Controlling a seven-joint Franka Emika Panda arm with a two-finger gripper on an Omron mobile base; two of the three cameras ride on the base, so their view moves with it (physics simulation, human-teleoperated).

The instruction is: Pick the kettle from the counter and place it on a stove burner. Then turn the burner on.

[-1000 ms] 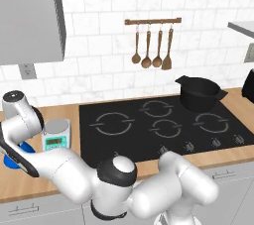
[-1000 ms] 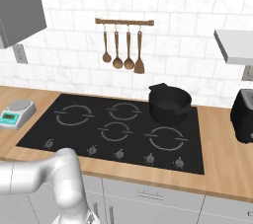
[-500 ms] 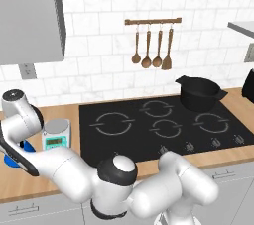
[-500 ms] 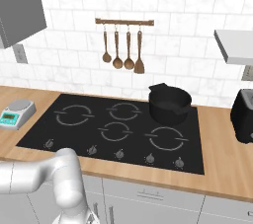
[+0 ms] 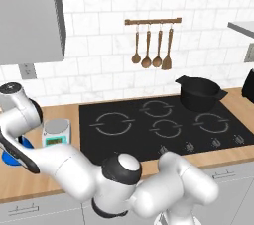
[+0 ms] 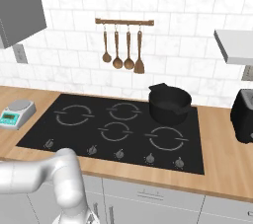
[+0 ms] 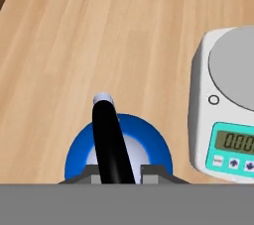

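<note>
The small blue kettle (image 7: 119,149) is just lifting off the wooden counter (image 7: 99,30), seen from above in the hand view. Its black arched handle (image 7: 110,137) runs straight between my gripper's (image 7: 121,172) two dark finger tips, which sit close against it on both sides. In the left base view the kettle (image 5: 9,158) peeks out at the far left edge, mostly hidden behind my arm. The largest burner ring (image 5: 115,123) lies on the left of the black cooktop (image 6: 74,116), well to the right of the kettle.
A white kitchen scale (image 7: 230,120) stands right beside the kettle, between it and the cooktop (image 5: 56,132). A black pot (image 5: 198,91) occupies the back right burner. Knobs (image 5: 188,145) line the cooktop's front edge. A black appliance (image 6: 244,114) stands at the far right.
Hardly anything: my arm's upper joint over the kettle has shifted a touch, and the kettle has moved up slightly with it.
</note>
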